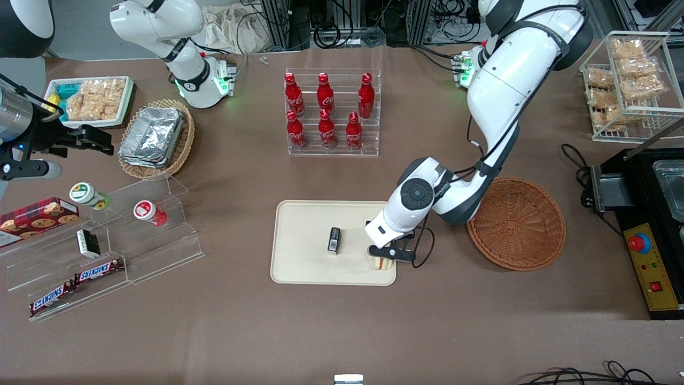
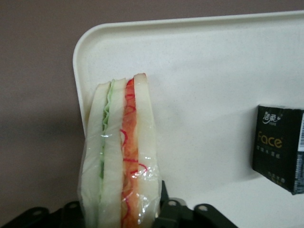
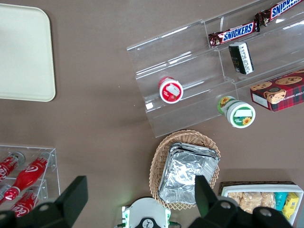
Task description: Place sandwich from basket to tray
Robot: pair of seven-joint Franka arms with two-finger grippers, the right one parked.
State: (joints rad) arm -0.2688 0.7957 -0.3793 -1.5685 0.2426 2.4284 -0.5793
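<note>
Hanging over the tray's (image 1: 304, 235) 4 o'clock corner, gripper (image 1: 386, 260) clamped on the sandwich (image 2: 121, 156). Clear-wrapped wedge: three pale bread slices, green layer, red-orange layer. Apparently resting on the surface. Small black packet (image 1: 334, 240) mid-tray. Basket (image 1: 521, 224) at 3 o'clock.

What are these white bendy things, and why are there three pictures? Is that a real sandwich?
The white bendy things are robot arms. One picture looks down on the whole table from the front. The other two come from small cameras on the arms' wrists. The working arm's gripper, a hand with two fingers, is over a corner of the cream tray and holds a wrapped sandwich; whether it is real I cannot tell. A small black box lies on the tray too. The brown wicker basket beside the tray has nothing in it. Red bottles, snack bars and foil trays also sit on the table.
</note>
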